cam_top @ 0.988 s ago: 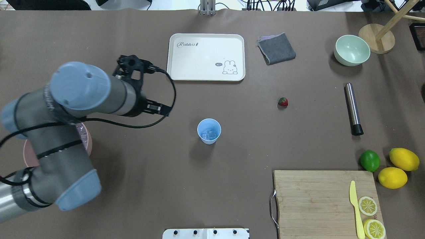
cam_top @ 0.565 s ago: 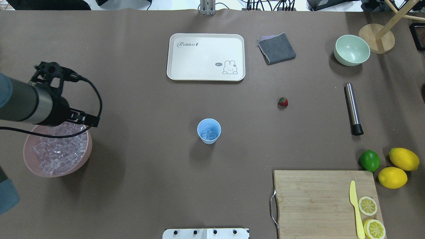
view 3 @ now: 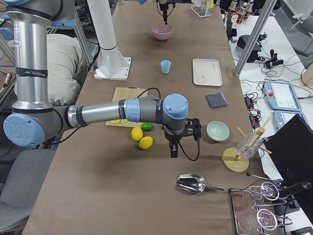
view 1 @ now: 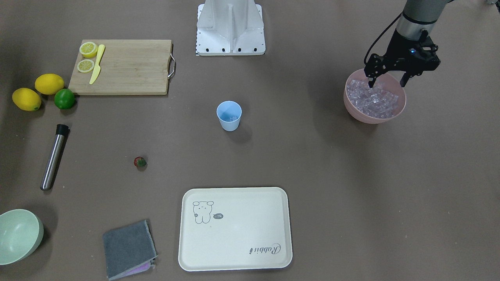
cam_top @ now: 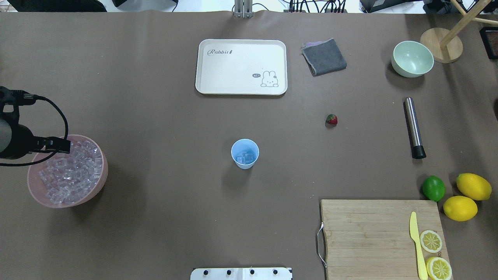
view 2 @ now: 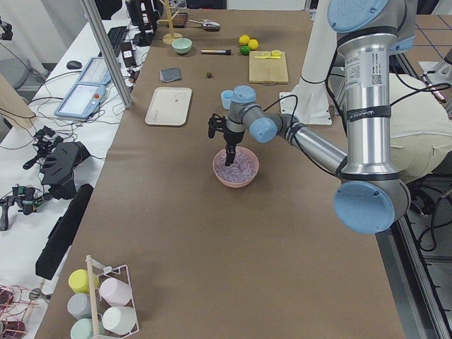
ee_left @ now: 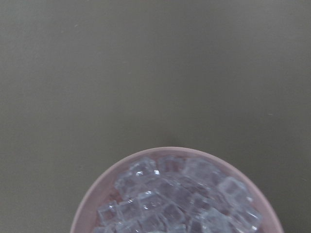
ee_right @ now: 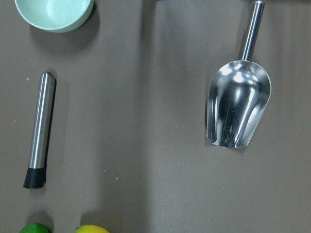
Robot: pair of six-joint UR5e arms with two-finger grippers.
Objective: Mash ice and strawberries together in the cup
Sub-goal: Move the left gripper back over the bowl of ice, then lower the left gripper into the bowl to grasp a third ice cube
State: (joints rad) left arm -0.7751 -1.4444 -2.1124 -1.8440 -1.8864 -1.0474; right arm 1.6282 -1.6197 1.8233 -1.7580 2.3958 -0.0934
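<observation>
Swung out from mid-table since a second ago; now hangs left gripper, fingers spread wide, just above pink bowl heaped with ice cubes. Farther out, light-blue cup upright, a few cubes inside. Beyond, strawberry well apart. Cannot tell right gripper spread.

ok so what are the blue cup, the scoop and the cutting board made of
The cup looks like matte light-blue plastic, opaque with even colour. The scoop is polished metal, likely steel, with mirror-like reflections. The cutting board is wood or bamboo, unvarnished-looking, with pale strips and grain.
</observation>
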